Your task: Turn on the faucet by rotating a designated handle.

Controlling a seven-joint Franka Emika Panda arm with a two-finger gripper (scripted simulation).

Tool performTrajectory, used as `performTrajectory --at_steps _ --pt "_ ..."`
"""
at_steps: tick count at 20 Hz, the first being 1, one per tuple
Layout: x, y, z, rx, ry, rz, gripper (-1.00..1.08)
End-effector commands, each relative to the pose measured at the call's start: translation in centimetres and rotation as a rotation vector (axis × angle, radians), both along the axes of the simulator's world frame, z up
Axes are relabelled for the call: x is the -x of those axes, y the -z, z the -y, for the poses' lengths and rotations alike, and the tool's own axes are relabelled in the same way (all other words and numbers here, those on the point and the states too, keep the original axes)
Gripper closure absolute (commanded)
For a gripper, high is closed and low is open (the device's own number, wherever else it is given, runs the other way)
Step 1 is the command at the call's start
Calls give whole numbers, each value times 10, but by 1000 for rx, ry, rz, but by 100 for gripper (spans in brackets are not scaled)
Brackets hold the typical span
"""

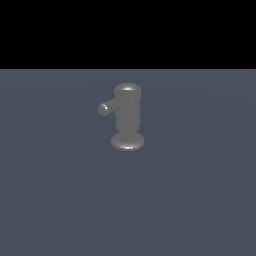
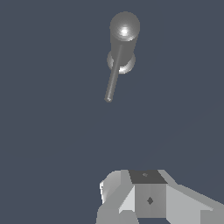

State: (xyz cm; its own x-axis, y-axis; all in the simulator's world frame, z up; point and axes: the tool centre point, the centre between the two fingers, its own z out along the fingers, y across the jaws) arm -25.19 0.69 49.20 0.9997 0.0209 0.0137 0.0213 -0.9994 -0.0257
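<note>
Here's your faucet (image 1: 127,117), standing upright and alone on the flat grey counter (image 1: 60,200), domed top up and its flared round foot planted flat. In the exterior view it sits a little above the middle of the picture, with nothing else near it.

The handle (image 1: 104,108) juts from the upper part of the body toward the exterior view's left. There you see it almost end-on, so it reads as a short stub with a rounded tip. The wrist view tells you more: the handle (image 2: 113,74) is a long thin straight rod running out from under the dome, its free end well clear of the foot. That length is your lever, so I'd judge the tip is the place to push, since it swings widest around the upright body.

Your hand (image 2: 146,199) shows only as pale blocky housing at the edge of the wrist view, well apart from the faucet (image 2: 124,39). The fingertips aren't visible, so I cannot tell whether it is spread wide or closed narrow. It doesn't appear in the exterior view at all.

Nothing is touching the handle, so the turn looks not yet begun. Your next move, as I read it, is to close the gap and come in beside the rod near its tip, not onto the thick cylinder.
</note>
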Motion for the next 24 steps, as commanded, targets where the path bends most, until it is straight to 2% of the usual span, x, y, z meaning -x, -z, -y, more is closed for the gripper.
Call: performTrajectory --at_steps 1,12,24 --pt "0 0 0 0 0 0 108" --pt "-10 29 -11 2 26 -2 108" --pt "-41 117 -41 10 104 -7 108"
